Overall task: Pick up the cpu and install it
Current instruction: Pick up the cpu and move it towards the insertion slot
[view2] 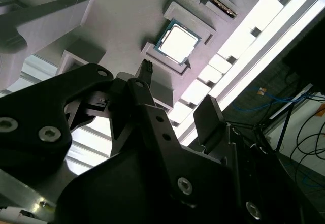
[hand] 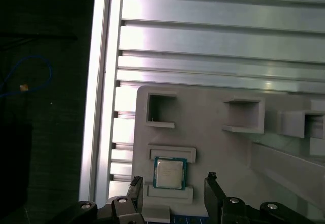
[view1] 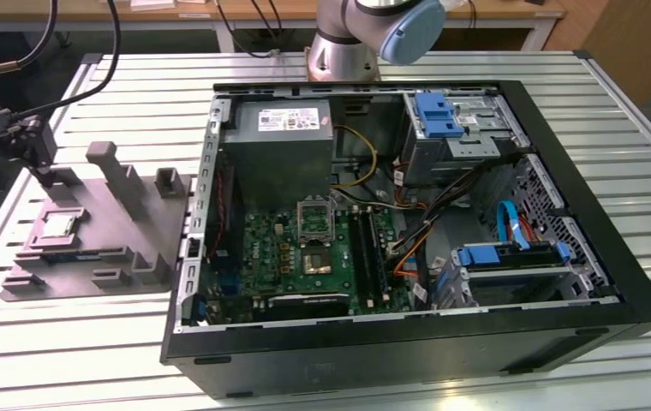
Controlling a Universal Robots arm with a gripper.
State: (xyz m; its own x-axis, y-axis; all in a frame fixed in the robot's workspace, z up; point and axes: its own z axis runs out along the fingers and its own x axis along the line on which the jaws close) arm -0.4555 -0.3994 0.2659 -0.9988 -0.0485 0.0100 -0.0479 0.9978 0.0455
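Note:
The cpu is a small square chip with a pale silvery top, lying flat in a recess of the grey tray at the exterior view's left. In both wrist views the cpu sits between raised grey lips. My gripper hangs just above that end of the tray. It is open, with one black fingertip on each side of the chip and nothing held. The open gripper stands a little clear of the chip. The black socket with a metal frame sits on the green motherboard.
The open black computer case fills the exterior view's middle and right, with a grey power-supply box, blue drive brackets and cables inside. Upright blocks rise from the tray. Everything rests on a slatted aluminium table, whose edge runs close to the tray.

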